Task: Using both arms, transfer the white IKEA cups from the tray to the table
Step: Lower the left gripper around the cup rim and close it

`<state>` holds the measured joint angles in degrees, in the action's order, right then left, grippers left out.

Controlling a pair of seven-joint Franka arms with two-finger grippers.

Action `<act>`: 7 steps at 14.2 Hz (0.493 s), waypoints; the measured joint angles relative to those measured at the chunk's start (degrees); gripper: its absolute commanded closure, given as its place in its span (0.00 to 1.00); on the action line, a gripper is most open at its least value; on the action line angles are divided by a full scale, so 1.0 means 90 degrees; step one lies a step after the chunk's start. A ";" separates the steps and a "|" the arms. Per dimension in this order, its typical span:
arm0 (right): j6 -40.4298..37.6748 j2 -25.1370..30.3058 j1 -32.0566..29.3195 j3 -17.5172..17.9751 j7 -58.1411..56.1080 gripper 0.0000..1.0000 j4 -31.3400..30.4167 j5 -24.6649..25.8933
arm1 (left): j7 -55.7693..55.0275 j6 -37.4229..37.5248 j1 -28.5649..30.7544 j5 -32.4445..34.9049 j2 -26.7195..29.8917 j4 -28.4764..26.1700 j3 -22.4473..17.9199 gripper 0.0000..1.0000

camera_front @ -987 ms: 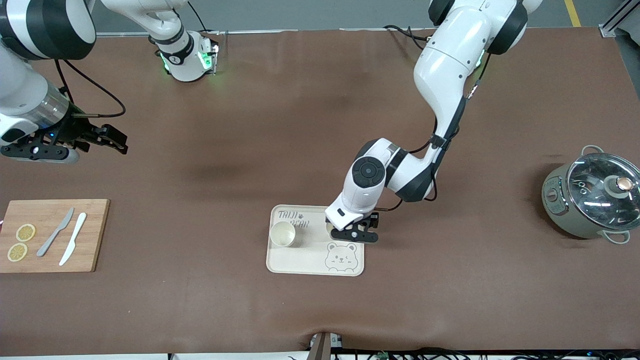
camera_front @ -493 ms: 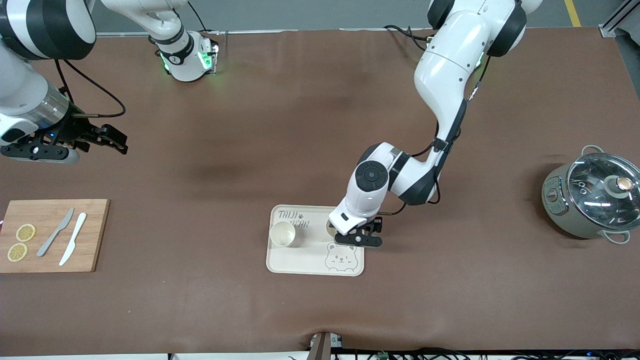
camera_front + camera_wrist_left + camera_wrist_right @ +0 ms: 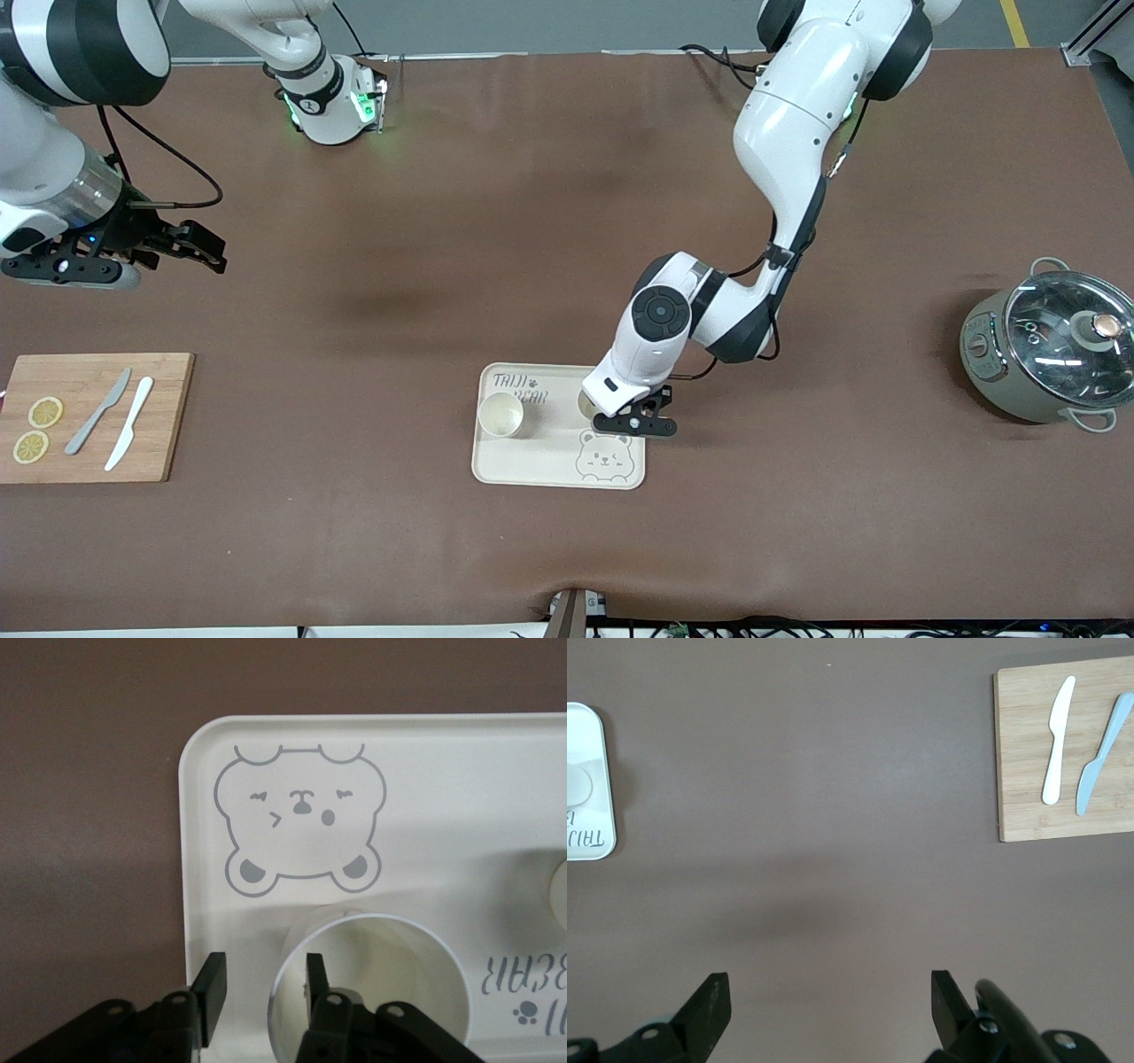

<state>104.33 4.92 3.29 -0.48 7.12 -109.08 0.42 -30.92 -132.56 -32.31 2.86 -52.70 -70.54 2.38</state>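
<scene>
Both cups on the tray, none moved yet.

The left gripper [image 3: 260, 985] straddles one cup's [image 3: 372, 979] wall near the tray's [image 3: 532, 474] edge toward the left arm's end, one finger inside, not yet clamped. The other cup [image 3: 500, 414] stands free. The right gripper [image 3: 190, 246], fingers apart, waits over the bare table [image 3: 399, 266], which has ample room around the tray.
</scene>
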 measured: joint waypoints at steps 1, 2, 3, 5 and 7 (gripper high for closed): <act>0.0000 0.0000 0.0000 0.0000 0.0000 0.00 0.0000 0.0000 | -0.0036 0.0012 -0.0003 -0.0010 0.0000 0.0000 0.0000 1.00; 0.0000 0.0000 0.0000 0.0000 0.0000 0.00 0.0000 0.0000 | -0.0093 0.0015 -0.0005 -0.0010 0.0000 0.0000 0.0000 1.00; 0.0000 0.0000 0.0000 0.0000 0.0000 0.00 0.0000 0.0000 | -0.0127 0.0017 -0.0009 -0.0011 0.0000 0.0000 0.0000 1.00; 0.0000 0.0000 0.0000 0.0000 0.0000 0.00 0.0000 0.0000 | -0.0285 0.0018 -0.0048 -0.0014 0.0000 0.0004 -0.0001 1.00; 0.0001 0.0000 0.0000 0.0001 0.0000 0.00 0.0000 0.0000 | -0.0405 0.0019 -0.0103 -0.0014 0.0000 0.0003 -0.0001 1.00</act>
<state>104.34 4.92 3.29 -0.48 7.13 -109.08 0.42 -34.57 -132.40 -33.24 2.74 -52.70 -70.51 2.37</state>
